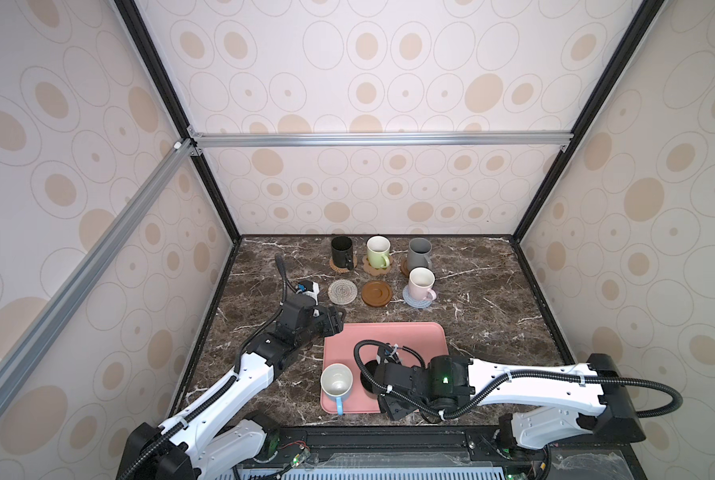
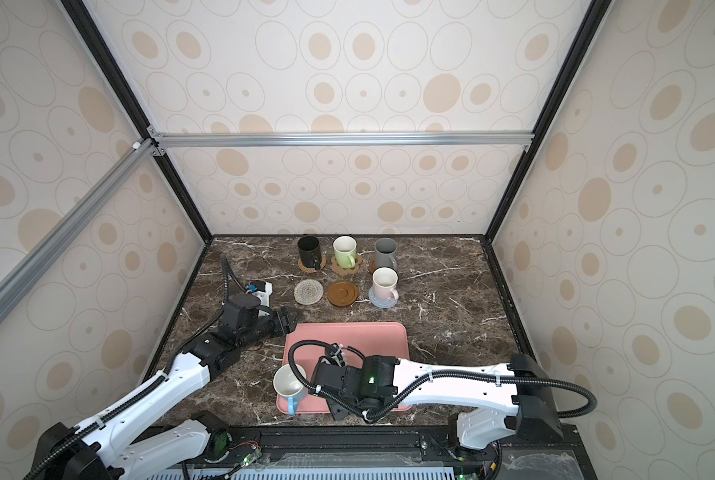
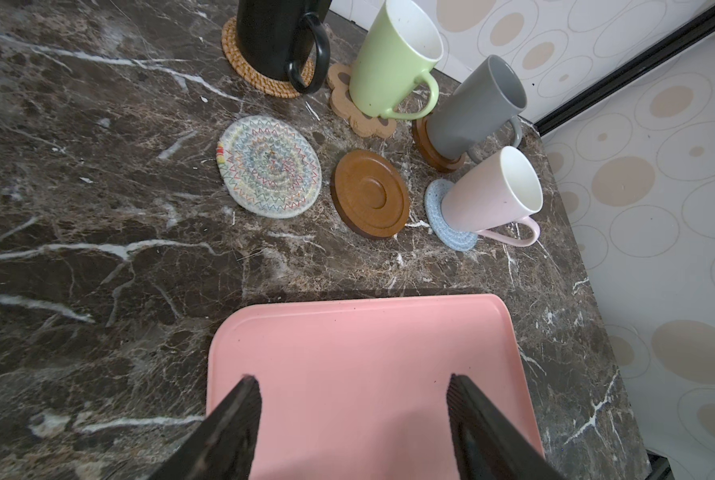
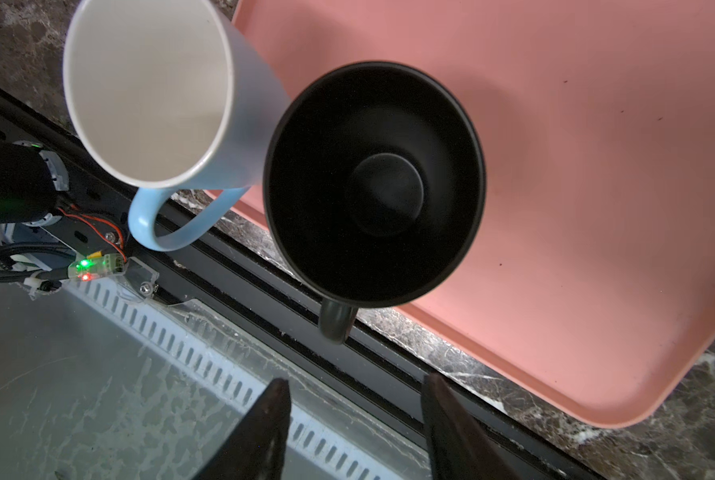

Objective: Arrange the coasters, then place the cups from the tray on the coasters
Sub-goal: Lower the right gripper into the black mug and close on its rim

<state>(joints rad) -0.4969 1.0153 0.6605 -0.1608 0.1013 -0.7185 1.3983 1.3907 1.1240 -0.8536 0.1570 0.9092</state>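
The pink tray (image 1: 414, 336) lies at the front of the table. On its near left corner stand a light blue cup (image 1: 336, 382) and a black cup (image 4: 374, 185), which my right arm mostly hides in both top views. My right gripper (image 4: 355, 380) is open and empty above the table's front edge, a little short of the black cup's handle (image 4: 335, 322). My left gripper (image 3: 351, 378) hangs open and empty over the tray's far left corner. Behind the tray, a beige woven coaster (image 1: 342, 291) and a brown wooden coaster (image 1: 375, 294) lie bare.
A black cup (image 1: 342, 249) on rattan, a green cup (image 1: 378, 251) on the paw mat, a grey cup (image 1: 420, 253) on a wooden disc and a pink cup (image 1: 421, 284) on a grey-blue mat stand at the back. Walls enclose the table on three sides.
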